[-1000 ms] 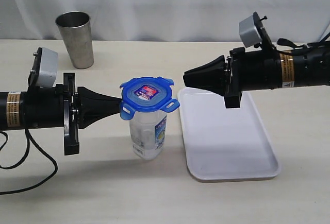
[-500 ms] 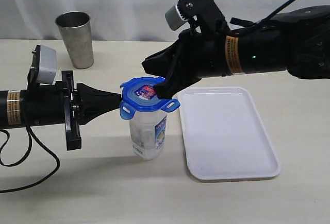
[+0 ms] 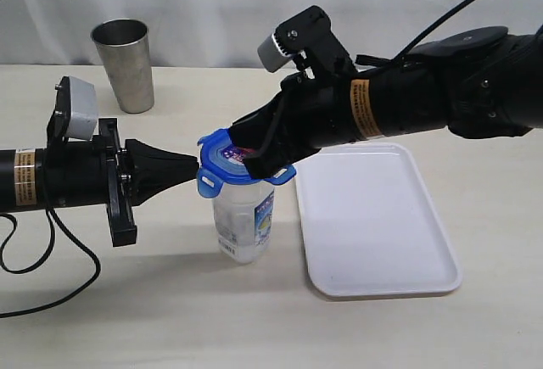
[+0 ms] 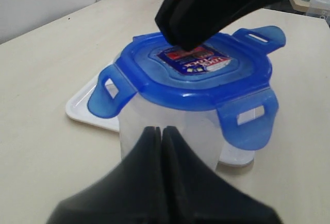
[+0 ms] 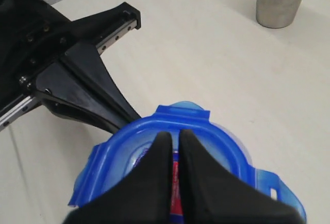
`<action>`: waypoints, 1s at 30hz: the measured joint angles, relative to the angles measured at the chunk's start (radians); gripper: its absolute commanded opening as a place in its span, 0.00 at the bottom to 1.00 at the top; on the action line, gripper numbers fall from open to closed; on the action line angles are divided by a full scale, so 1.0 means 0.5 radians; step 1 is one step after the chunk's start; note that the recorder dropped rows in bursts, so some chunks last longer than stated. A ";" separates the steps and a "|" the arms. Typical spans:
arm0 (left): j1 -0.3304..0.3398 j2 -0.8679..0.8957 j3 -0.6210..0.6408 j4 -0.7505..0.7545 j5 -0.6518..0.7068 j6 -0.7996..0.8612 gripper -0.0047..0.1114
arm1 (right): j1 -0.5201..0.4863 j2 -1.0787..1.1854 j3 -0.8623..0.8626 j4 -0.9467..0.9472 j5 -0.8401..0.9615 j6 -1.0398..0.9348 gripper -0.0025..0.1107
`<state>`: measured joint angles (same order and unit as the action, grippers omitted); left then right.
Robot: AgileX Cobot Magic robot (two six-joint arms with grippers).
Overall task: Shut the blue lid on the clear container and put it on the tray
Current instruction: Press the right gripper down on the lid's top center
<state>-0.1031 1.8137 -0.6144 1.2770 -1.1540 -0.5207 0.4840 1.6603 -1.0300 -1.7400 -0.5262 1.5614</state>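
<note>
The clear container point(image 3: 244, 220) stands upright on the table left of the white tray point(image 3: 382, 233). The blue lid point(image 3: 219, 162) sits on top of it, its flaps flaring outward point(image 4: 247, 126). My left gripper point(image 3: 197, 168) is shut and empty, its tip point(image 4: 161, 130) against the lid's left edge. My right gripper point(image 3: 241, 147) is shut too, and it comes down from the right with its tip point(image 5: 174, 134) resting on the lid's centre sticker point(image 4: 198, 62). The container's wall point(image 4: 201, 141) shows below the lid.
A tapered steel cup point(image 3: 125, 64) stands at the back left, also seen in the right wrist view point(image 5: 281, 0). The tray lies just right of the container, a corner of it point(image 4: 82, 108) showing behind the container. A black cable point(image 3: 51, 267) trails under the left arm.
The right arm swung left from above the tray onto the lid. The left gripper stayed beside the container, and the container has not moved.
</note>
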 measured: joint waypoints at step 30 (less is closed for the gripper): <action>0.000 0.000 0.000 -0.048 0.008 0.000 0.04 | 0.000 0.033 0.016 0.033 -0.003 -0.043 0.06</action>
<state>-0.1031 1.8137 -0.6144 1.2531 -1.1501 -0.5207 0.4840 1.6767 -1.0221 -1.7234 -0.5279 1.5399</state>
